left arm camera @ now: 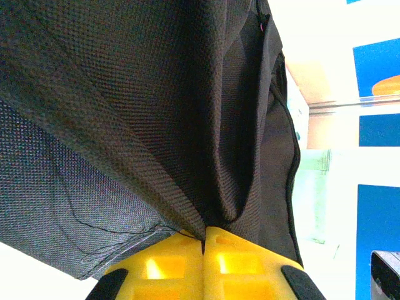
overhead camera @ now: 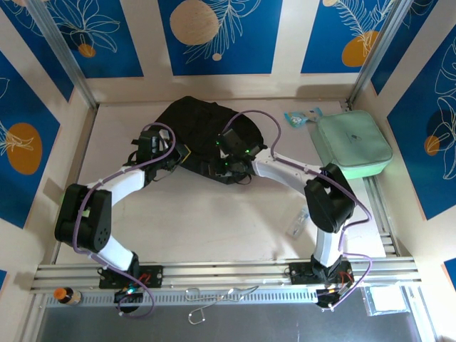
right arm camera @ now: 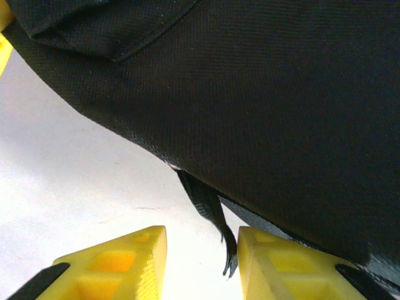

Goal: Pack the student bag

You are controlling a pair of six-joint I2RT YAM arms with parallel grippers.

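The student bag (overhead camera: 203, 128) is a black fabric backpack lying at the back middle of the table. My left gripper (overhead camera: 182, 152) is at its left near edge. In the left wrist view its yellow fingers (left arm camera: 244, 262) are shut on a fold of the bag's fabric (left arm camera: 187, 125), pinched at the left gripper's tips (left arm camera: 204, 242). My right gripper (overhead camera: 225, 169) is at the bag's near edge. In the right wrist view, the right gripper (right arm camera: 202, 250) stands open low over the table. A loose black strap end (right arm camera: 212, 215) hangs between its fingers, close to the right finger (right arm camera: 275, 262).
A mint-green zip case (overhead camera: 354, 140) lies at the back right, with a small blue packet (overhead camera: 296, 118) beside it. A small clear item (overhead camera: 294, 228) lies near the right arm. A metal rail (overhead camera: 228, 271) runs along the near edge, an orange-capped bottle (overhead camera: 65, 293) at its left end.
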